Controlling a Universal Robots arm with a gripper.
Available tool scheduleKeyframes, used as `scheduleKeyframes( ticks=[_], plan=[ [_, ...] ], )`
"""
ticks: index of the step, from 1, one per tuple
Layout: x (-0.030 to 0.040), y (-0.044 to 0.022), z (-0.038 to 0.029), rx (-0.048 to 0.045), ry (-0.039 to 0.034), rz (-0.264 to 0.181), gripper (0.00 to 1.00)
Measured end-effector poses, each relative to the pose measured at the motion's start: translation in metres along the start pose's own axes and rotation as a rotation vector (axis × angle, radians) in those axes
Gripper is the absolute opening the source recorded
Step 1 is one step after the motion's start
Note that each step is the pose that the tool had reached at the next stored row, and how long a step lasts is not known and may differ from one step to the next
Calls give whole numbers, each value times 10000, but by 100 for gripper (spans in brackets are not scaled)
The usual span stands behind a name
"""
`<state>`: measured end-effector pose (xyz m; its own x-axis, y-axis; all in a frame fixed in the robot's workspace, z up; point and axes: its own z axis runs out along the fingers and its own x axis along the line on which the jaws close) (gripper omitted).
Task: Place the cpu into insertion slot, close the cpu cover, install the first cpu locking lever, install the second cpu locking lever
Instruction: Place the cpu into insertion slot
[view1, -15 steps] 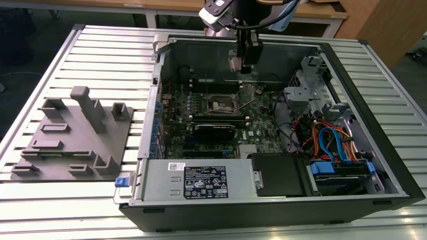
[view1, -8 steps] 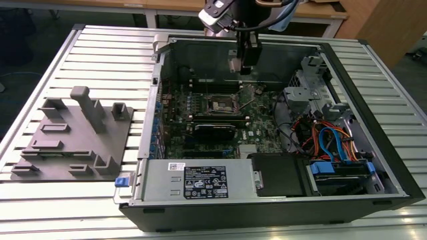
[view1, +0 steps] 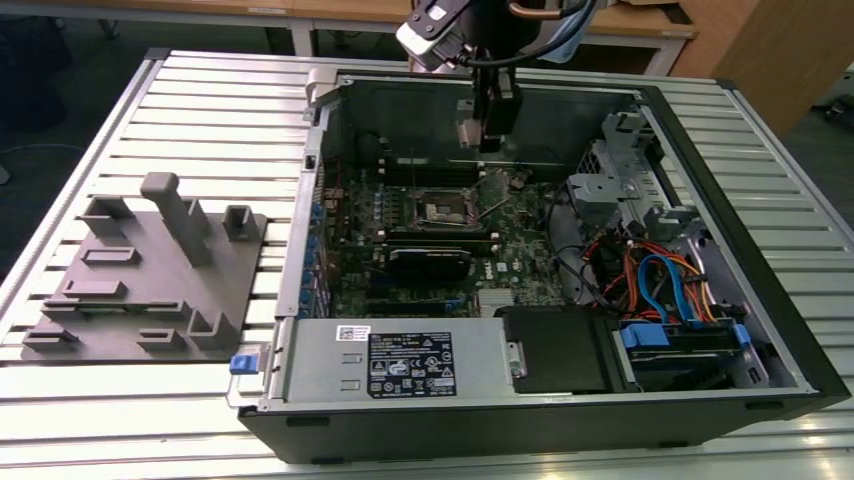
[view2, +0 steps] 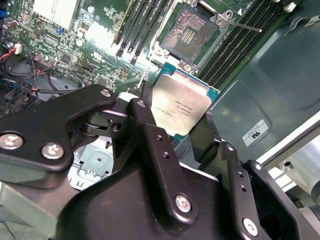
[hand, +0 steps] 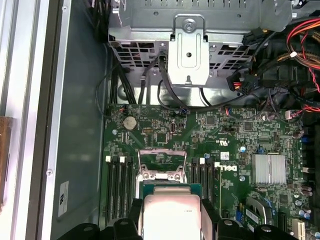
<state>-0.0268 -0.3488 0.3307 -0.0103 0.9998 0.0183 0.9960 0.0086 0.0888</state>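
Fingers (view2: 210, 132) grip the cpu (view2: 181, 107) by two edges, clear of the open insertion slot (view2: 190, 34).

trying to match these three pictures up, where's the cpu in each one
exterior view: cpu, seemingly the pale piece in the hand, near the case rear wall.
second wrist view: cpu gripped in the hand, close to the open slot.
first wrist view: cpu in the hand, between the two banks of ram slots.
shared landmark: those long black ram slots.
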Motion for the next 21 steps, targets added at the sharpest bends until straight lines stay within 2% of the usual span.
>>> scheduleKeyframes(
  ticks=[15,17,21],
  plan=[
    [0,0,5,-2,-3,45,54],
    [0,-3,13,-5,-13,167,54],
    [0,-12,39,-16,-66,740,54]
  ],
)
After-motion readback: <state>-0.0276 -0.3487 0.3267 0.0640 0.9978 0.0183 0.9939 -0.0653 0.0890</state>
